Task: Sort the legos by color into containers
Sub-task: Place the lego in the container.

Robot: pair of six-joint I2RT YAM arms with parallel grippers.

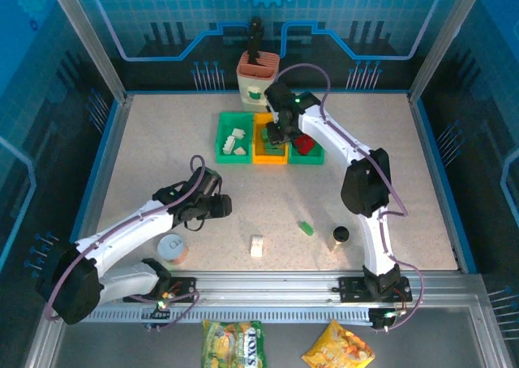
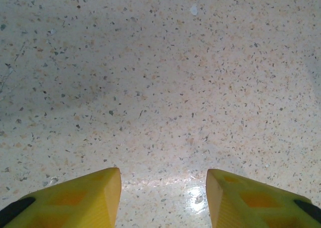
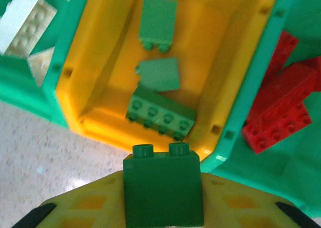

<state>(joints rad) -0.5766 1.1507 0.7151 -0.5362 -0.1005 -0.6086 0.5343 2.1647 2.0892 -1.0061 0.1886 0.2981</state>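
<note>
- The right claw (image 1: 280, 133) is clenched on a dark green lego (image 3: 163, 190). This is a short, glossy block with two round studs showing along its top edge.
- The held lego hangs above the inside of the yellow-orange bin (image 3: 90, 112), the middle bin of three in a row.
- A risk is a bounce sideways into the right green bin (image 3: 235, 112), just beside it, where the red legos (image 3: 281, 112) lie.
- Three green legos (image 3: 161, 118) already lie in the yellow-orange bin, so a dropped block could land on them and roll.
- White legos (image 1: 237, 141) lie in the left green bin (image 1: 220, 137).
- A loose green lego (image 1: 306, 228) and a loose white lego (image 1: 257, 246) lie on the counter, well apart from the bins.
- The left claw (image 2: 163, 198) hovers over bare speckled counter, jaws apart, grasping nothing.
</note>
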